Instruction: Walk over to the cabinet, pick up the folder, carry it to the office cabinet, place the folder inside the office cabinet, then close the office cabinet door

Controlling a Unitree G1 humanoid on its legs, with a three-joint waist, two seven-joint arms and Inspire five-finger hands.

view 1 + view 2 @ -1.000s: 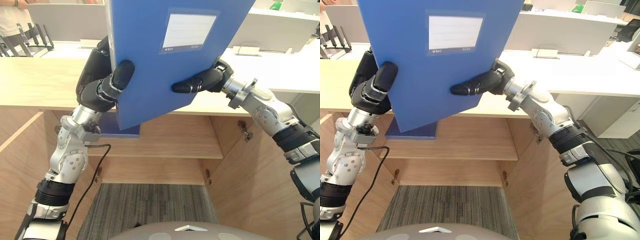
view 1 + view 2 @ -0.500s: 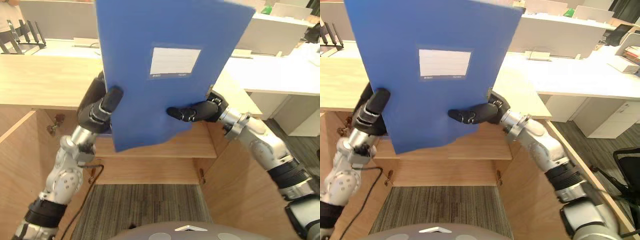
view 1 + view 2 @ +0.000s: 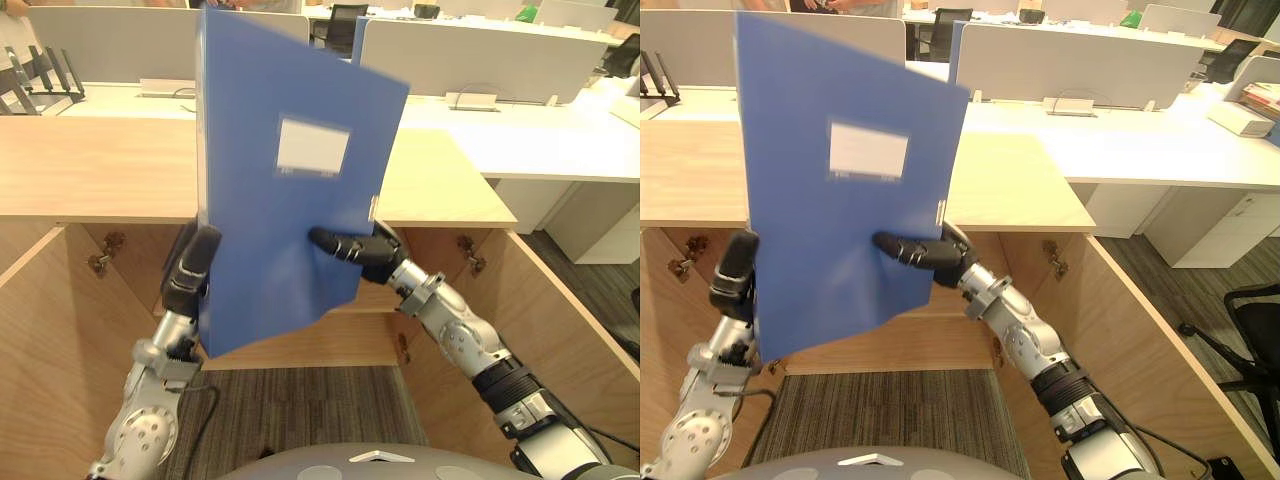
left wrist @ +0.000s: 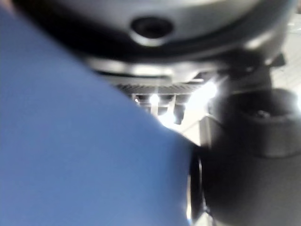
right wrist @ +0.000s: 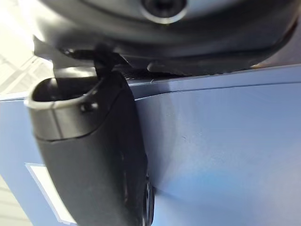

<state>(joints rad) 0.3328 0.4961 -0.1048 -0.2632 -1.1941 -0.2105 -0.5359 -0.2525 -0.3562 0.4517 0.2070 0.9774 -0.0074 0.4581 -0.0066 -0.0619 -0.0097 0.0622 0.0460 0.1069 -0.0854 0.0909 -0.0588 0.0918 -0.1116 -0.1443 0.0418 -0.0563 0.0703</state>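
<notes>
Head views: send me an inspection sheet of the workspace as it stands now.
Surface: wooden cabinet top; both cabinet doors below it are swung open.
Job's things: blue folder, held upright in front of the cabinet, white label facing the camera.
Clutter: router with black antennas on the far desk.
Hands: left hand is opening at the folder's left edge; right hand pinches its right edge.
Cables: a black one beside the left arm; thin ones by the outlets on the far desks.
Surroundings: white desks with grey partitions; office chair.
</notes>
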